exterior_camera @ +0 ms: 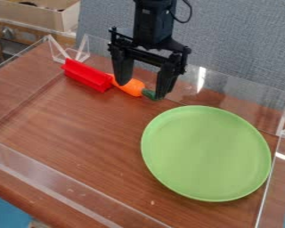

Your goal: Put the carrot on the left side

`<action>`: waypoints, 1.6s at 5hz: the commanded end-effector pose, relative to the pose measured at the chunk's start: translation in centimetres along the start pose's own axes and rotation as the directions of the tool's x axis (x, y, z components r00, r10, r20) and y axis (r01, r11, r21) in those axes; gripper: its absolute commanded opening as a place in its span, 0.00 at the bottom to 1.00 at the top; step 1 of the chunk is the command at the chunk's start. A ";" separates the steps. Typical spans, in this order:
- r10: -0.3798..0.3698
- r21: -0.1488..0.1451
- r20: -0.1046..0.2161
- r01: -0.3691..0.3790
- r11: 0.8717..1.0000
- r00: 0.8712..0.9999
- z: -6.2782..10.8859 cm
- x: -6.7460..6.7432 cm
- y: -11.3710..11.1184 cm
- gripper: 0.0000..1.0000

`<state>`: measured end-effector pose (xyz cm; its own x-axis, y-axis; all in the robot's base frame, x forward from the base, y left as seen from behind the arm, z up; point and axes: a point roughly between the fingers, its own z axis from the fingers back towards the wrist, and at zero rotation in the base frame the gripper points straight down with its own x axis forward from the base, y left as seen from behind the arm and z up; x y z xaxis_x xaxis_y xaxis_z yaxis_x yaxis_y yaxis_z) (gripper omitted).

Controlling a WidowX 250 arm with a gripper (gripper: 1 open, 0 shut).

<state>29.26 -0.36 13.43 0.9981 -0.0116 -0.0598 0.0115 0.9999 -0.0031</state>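
Note:
The small orange carrot lies on the wooden table near the back, just right of a red block. My black gripper hangs directly over it with its fingers spread wide, one finger on the carrot's left and the other to its right. The jaws straddle the carrot; most of it is visible between them, and I cannot tell if they touch it. The gripper is open.
A large green plate fills the right front of the table. Clear acrylic walls ring the tabletop. Cardboard boxes sit behind the back left wall.

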 end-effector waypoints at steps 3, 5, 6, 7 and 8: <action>0.435 -0.079 0.029 -0.432 0.899 0.900 -1.5 4.5 5.0 1.00; 0.563 -0.139 0.025 -0.555 0.820 0.826 -4.5 7.2 6.3 1.00; 0.637 -0.155 0.020 -0.627 0.763 0.771 -5.4 8.2 7.5 1.00; 0.686 -0.160 0.021 -0.674 0.721 0.728 -6.2 9.3 8.7 1.00; 0.746 -0.166 0.028 -0.733 0.660 0.666 -6.2 10.3 9.6 0.00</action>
<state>38.56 8.06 4.44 0.6868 0.7231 -0.0740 -0.7267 0.6808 -0.0916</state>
